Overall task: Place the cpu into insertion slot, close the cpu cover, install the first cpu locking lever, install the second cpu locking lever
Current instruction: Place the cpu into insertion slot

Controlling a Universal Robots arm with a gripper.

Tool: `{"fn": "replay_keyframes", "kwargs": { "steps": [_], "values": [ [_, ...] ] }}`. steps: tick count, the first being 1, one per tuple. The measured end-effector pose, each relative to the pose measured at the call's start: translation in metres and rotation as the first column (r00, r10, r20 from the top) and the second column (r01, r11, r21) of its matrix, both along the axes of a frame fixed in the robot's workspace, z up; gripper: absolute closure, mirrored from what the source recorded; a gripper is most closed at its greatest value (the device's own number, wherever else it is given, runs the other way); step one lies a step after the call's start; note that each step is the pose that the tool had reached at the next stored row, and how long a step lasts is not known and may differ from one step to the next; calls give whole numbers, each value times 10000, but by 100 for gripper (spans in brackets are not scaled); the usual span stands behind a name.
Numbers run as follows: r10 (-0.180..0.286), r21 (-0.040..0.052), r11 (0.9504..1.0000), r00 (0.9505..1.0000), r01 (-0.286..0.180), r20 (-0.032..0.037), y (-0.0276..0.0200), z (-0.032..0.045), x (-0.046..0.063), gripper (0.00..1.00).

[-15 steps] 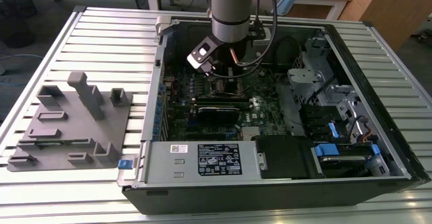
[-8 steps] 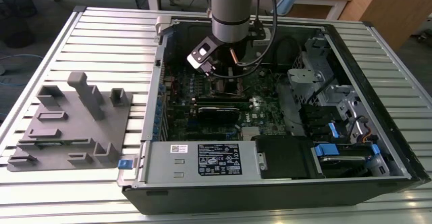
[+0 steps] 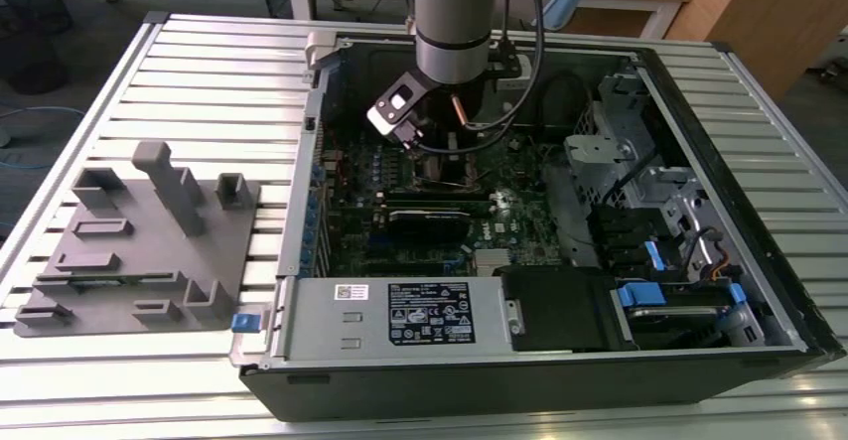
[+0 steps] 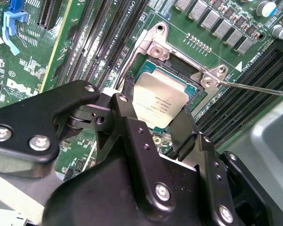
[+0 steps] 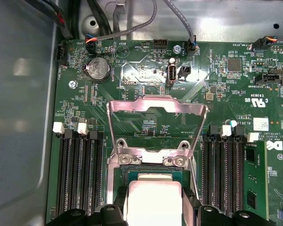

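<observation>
Silvery cpu (image 4: 160, 99) sits clenched in the claw (image 4: 155, 107) at the insertion slot (image 4: 179, 77)

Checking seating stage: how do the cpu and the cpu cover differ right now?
The cpu is a solid grey square; the cpu cover is an open frame with a window. The cpu lies flat at the insertion slot; the cpu cover stands swung up, open. Both are silvery metal.

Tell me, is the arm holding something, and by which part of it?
The end effector pinches the cpu by two opposite edges, over the insertion slot.
</observation>
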State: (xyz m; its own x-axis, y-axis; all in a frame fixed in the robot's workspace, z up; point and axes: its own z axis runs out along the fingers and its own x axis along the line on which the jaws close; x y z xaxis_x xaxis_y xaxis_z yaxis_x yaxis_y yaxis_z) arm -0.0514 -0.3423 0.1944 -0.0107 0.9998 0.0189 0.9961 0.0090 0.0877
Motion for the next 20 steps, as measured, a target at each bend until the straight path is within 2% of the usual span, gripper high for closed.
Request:
{"fn": "replay_keyframes", "kwargs": {
  "steps": [4,8,15,17,20],
  "values": [
    [-14,-2,10000,10000,14,0,0,20,0,46],
    [-362,-4,9993,9993,362,-3,-1,19,0,46],
    [-389,-4,9992,9992,389,-1,32,15,0,46],
    [-391,-39,9992,9992,391,0,33,7,0,46],
    [-390,-140,9991,9992,390,2,32,2,0,46]
  ]
}}
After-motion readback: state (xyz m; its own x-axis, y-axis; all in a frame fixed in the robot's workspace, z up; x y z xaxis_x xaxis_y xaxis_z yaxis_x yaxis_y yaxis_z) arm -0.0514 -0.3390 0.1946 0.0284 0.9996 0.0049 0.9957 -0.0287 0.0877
